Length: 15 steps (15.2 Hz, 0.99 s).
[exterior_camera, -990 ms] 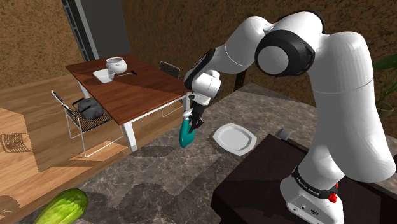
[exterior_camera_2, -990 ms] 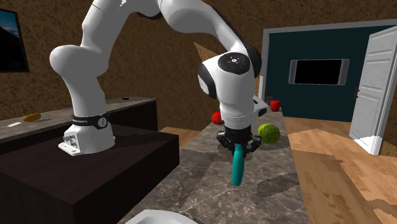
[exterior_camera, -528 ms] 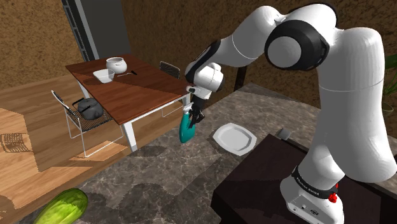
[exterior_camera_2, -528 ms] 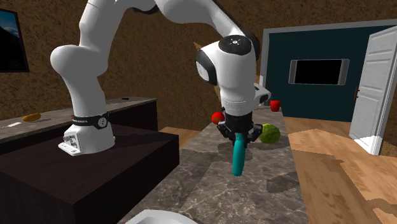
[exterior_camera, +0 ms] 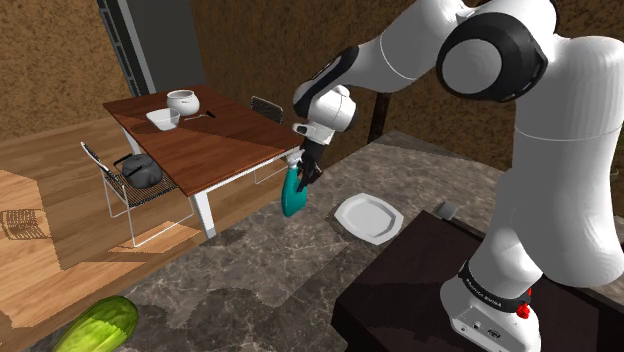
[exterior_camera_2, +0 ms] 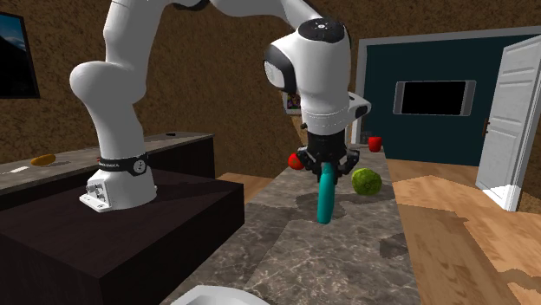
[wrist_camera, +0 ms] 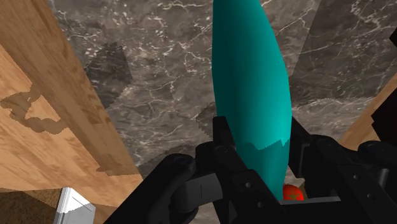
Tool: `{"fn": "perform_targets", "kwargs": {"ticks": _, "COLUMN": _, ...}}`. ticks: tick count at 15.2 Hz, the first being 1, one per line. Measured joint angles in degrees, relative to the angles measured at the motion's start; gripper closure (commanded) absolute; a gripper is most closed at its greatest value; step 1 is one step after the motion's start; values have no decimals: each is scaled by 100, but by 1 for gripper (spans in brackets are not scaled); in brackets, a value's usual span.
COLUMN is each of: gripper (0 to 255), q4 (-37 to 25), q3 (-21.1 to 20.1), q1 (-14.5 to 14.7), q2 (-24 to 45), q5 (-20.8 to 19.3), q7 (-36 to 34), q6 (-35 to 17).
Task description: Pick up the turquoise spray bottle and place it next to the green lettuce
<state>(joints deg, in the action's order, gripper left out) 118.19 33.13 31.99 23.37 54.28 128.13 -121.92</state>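
Note:
The turquoise spray bottle [exterior_camera: 292, 197] hangs upright above the dark marble counter [exterior_camera: 250, 275], clasped at its top by my black gripper [exterior_camera: 303, 172]. From the second exterior view the bottle [exterior_camera_2: 326, 196] dangles under the gripper [exterior_camera_2: 327, 166], clear of the counter [exterior_camera_2: 347, 256]. Farther along that counter sits the round green lettuce [exterior_camera_2: 366, 181], apart from the bottle. In the shoulder view the lettuce [exterior_camera: 98, 326] lies at the lower left corner. Through the wrist view both fingers [wrist_camera: 224, 149] press against the bottle [wrist_camera: 251, 83].
A white plate [exterior_camera: 368, 217] lies on the counter beside the dark stand [exterior_camera: 420, 290]. A red fruit [exterior_camera_2: 296, 160] and a red cup [exterior_camera_2: 374, 143] stand near the lettuce. Off the counter are a wooden dining table [exterior_camera: 215, 150], a wire chair [exterior_camera: 125, 190] and a white door [exterior_camera_2: 511, 121].
The arm has lifted the bottle higher above the counter, still gripped. In the second exterior view it now hangs closer to the lettuce.

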Motion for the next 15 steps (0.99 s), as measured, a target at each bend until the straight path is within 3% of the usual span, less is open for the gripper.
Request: {"fn": "perform_targets", "kwargs": {"ticks": 15, "gripper": 255, "q4": -96, "q3": 308, "q1": 237, "q2": -849, "q5": -822, "q7": -830, "q6": 446}}
